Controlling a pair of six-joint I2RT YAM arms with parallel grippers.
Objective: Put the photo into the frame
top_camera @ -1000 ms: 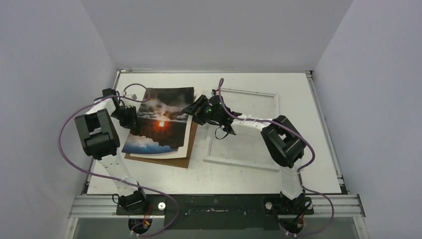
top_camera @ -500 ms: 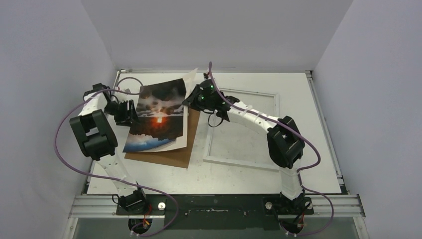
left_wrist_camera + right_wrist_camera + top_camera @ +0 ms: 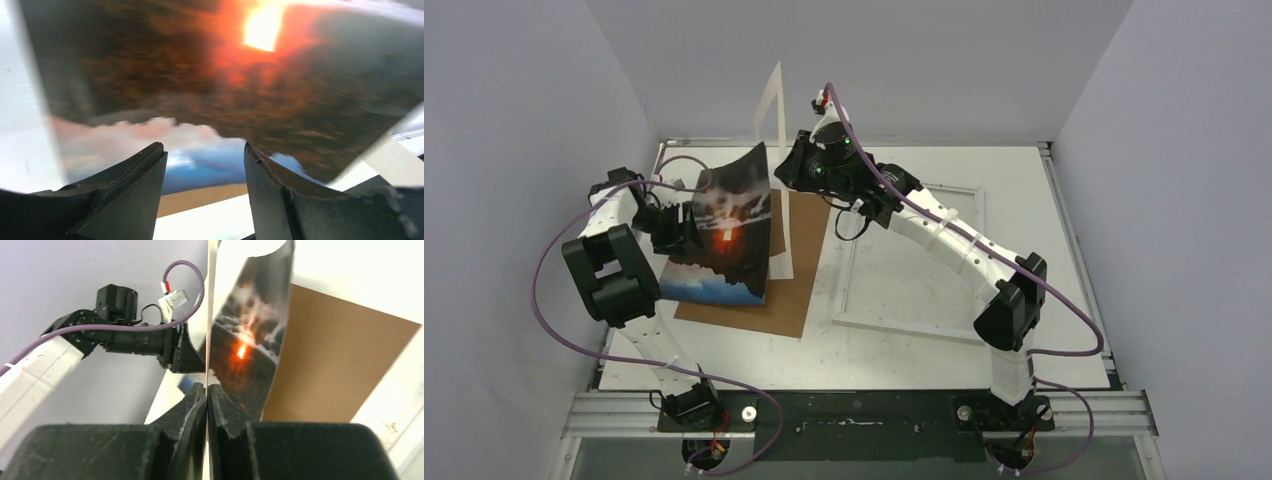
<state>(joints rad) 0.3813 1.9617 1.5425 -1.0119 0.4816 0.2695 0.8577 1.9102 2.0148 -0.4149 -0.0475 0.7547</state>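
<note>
Two grippers: right gripper, jaws pinching the white mat by one edge, sheet upright over the backing board; left gripper, jaws spread. Likely fault: the single-edge hold creases or drops it short of the frame, right of the board.

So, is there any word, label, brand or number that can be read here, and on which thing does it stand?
None can be read.
The photo shows only a sunset scene, without caption.
The frame and the brown backing board are plain.
The small white cable tag, in the right wrist view, is too small to show any print.
</note>
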